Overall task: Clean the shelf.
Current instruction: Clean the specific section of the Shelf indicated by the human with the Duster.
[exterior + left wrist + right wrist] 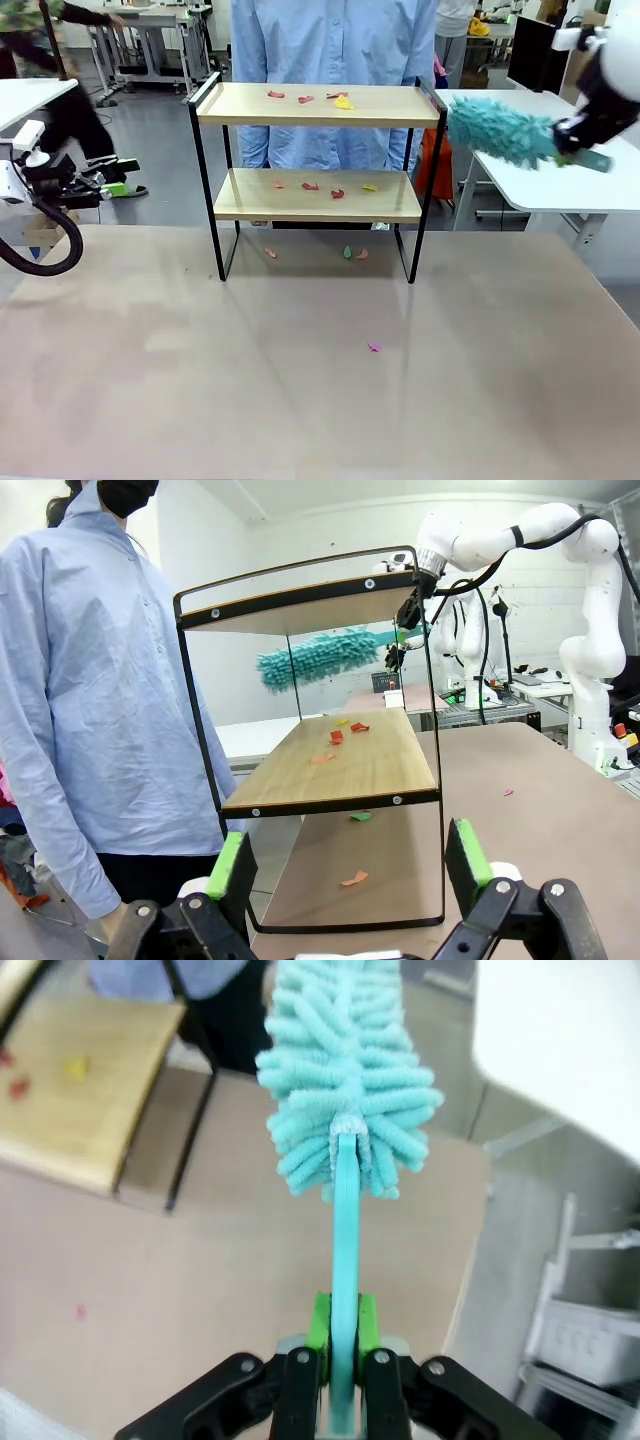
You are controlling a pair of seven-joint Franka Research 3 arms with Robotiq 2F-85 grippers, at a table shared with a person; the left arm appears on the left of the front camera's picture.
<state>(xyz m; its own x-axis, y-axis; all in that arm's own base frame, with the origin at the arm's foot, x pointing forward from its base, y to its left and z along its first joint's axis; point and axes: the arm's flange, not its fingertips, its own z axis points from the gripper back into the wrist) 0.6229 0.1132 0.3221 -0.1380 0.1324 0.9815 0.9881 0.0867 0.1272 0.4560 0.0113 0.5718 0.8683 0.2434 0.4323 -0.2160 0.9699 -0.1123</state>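
Shelf [390,103] of matt light wood in black metal frame; fluffy duster [500,130] on smooth plastic handle [345,1240]

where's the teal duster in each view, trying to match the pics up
Front view: duster at right, level with the top board of the shelf, just off its right end.
Left wrist view: duster upper middle, seen through the shelf frame, between the two boards.
Right wrist view: duster top centre, its handle clamped in the right pincer.
Shared landmark: the shelf, in all three.
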